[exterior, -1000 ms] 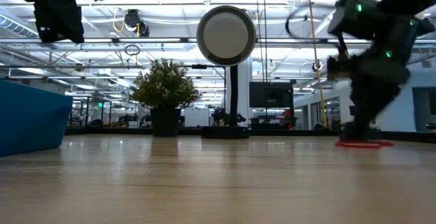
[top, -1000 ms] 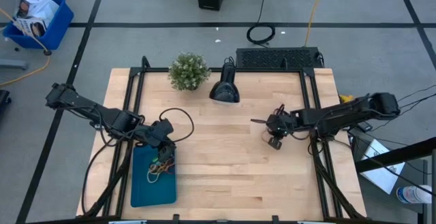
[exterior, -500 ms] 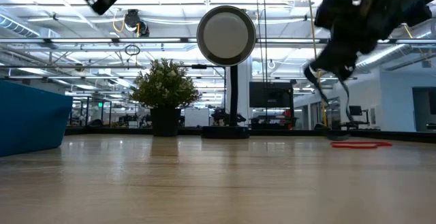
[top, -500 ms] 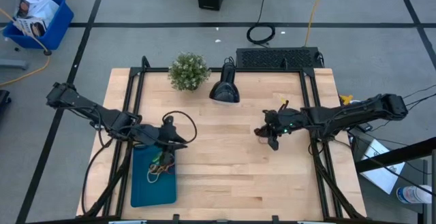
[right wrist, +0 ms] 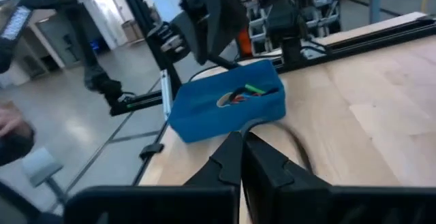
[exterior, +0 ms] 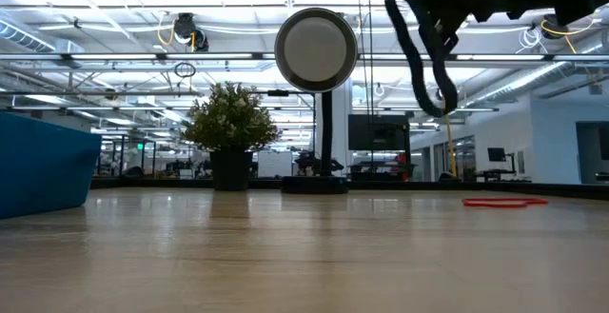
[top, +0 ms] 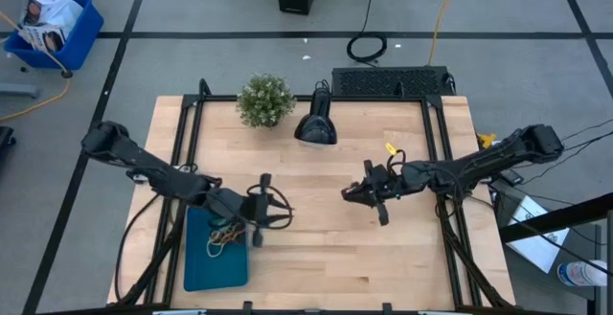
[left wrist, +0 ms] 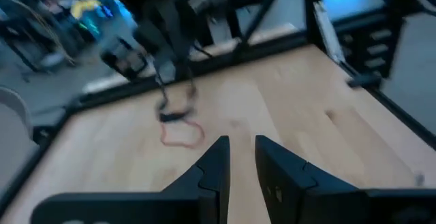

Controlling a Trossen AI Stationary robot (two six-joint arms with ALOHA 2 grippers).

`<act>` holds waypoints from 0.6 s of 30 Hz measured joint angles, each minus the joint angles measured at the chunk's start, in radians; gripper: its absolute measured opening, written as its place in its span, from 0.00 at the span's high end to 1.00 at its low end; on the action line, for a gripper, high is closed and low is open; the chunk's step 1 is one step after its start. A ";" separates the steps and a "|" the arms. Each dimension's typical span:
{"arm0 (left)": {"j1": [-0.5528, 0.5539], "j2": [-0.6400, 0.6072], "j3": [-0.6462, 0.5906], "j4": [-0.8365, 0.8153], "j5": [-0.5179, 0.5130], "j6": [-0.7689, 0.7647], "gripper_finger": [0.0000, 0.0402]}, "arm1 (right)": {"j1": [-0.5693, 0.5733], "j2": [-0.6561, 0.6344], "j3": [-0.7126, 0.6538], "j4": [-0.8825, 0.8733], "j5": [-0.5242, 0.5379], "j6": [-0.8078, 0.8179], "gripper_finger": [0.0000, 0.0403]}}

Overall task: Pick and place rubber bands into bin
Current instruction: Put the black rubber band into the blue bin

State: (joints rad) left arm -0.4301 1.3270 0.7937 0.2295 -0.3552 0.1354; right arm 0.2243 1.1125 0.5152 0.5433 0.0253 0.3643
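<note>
Above the middle of the pale wooden counter (top: 316,258), the right gripper (top: 350,193) has its fingers pressed together on a thin dark rubber band (exterior: 430,61). The band hangs down from it as a long loose loop, clear of the wood. I think the main risk is that this band slips out before it is over the shallow teal-blue rectangular bin (top: 203,269), because only a small part of the loop seems pinched and a quick swing could pull it free. The hanging loop could also catch on the left gripper (top: 273,214). That gripper hovers just beside the bin's far right corner, between the right gripper and the bin, with its fingers a little spread and nothing between them. The bin lies well apart from the right gripper, toward the left arm's side, and already holds several coloured rubber bands (right wrist: 238,94). One thin red rubber band (left wrist: 182,135) is on the counter near the right gripper, not yet picked.
</note>
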 joint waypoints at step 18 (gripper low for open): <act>0.087 0.232 0.000 0.359 -0.012 0.013 0.57 | 0.046 0.224 0.000 0.320 0.021 -0.023 1.00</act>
State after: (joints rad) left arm -0.3430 1.5585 0.7937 0.5883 -0.3668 0.1480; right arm 0.2703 1.3369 0.5152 0.8631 0.0467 0.3416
